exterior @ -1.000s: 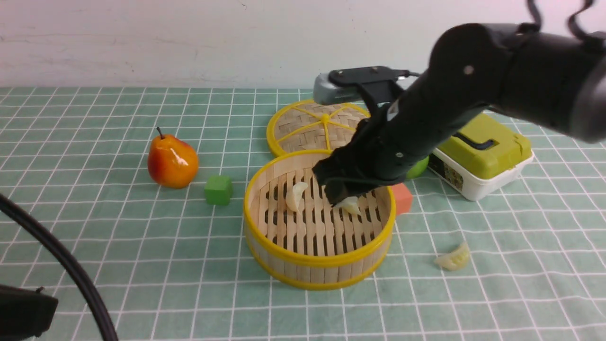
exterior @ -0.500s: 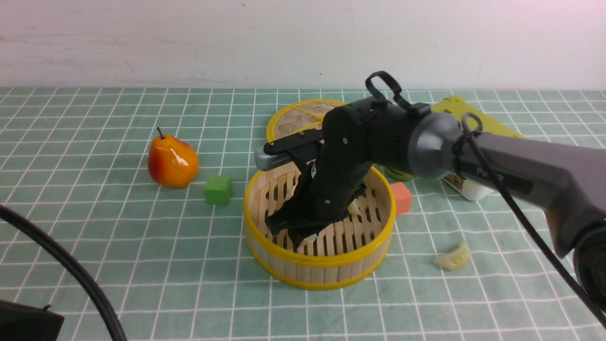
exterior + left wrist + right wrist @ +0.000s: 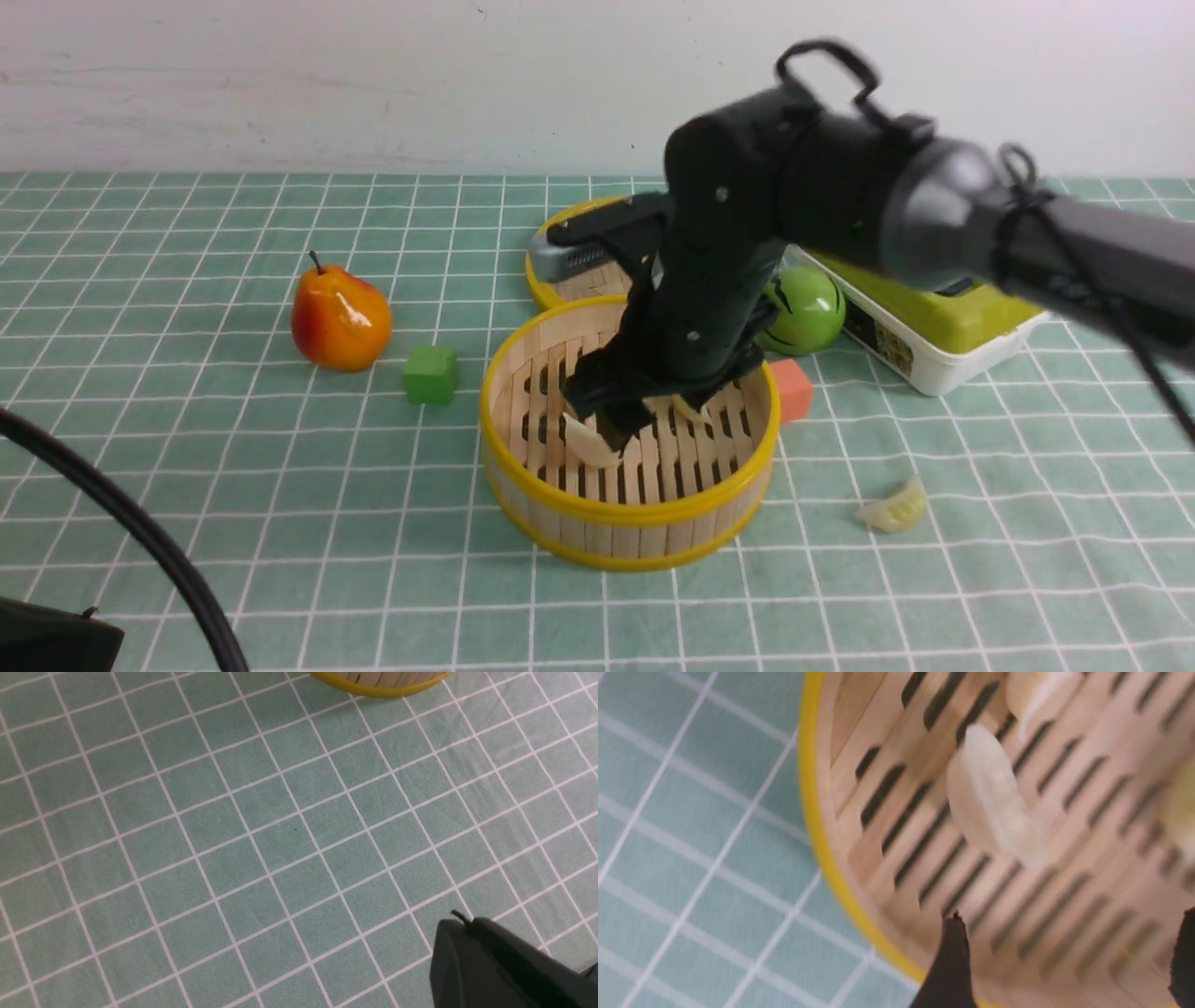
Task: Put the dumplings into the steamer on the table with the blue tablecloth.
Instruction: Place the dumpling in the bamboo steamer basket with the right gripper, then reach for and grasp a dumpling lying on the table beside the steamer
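Bamboo makes the steamer [image 3: 630,537], our landmark. Above it the right gripper [image 3: 611,420] stands wide open, empty; the left one is shut. Inside, one pale dumpling [image 3: 590,442] lies near the gripper; another dumpling [image 3: 894,507] waits outside, to its right, on the cloth. This one looks light, slightly soft, perhaps slippery; better to pinch gently across its thick middle. Compared with the earlier frame, the right arm has risen.

1 pear [image 3: 341,318], 1 green cube [image 3: 431,374] and 1 coral block [image 3: 793,390] sit apart.
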{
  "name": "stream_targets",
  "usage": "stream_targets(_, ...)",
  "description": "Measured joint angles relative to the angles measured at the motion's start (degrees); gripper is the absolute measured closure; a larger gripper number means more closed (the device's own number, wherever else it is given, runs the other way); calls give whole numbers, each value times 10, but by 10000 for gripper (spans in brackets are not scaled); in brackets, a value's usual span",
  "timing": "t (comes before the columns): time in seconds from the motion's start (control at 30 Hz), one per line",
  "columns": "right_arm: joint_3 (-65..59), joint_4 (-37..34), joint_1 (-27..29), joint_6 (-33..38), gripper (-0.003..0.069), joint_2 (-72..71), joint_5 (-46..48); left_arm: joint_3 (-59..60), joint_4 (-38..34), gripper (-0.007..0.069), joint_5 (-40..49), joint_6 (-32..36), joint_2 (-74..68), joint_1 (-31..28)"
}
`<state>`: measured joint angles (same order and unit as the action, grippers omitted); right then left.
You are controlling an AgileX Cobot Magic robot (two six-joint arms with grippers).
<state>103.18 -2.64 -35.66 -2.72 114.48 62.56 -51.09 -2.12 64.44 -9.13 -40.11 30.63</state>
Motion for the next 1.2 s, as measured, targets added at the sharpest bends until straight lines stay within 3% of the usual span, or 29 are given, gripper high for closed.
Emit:
stream_targets(0.27,-175,1,53,3,136,-154,-1,0,0,617,0,0,0,0)
stream_targets(0.43,-313,1,133,-53,148,-199,-75,0,0,610,-6,0,0,0)
stream_targets(0.67,-351,-6,219,-141,148,-153,-195,0,0,605,-18,0,0,0)
stream_targets(0.93,-351,-65,233,-162,148,-79,-260,0,0,596,-17,0,0,0)
stream_targets(1.2,-351,-76,233,-165,184,-57,-274,0,0,596,-17,0,0,0)
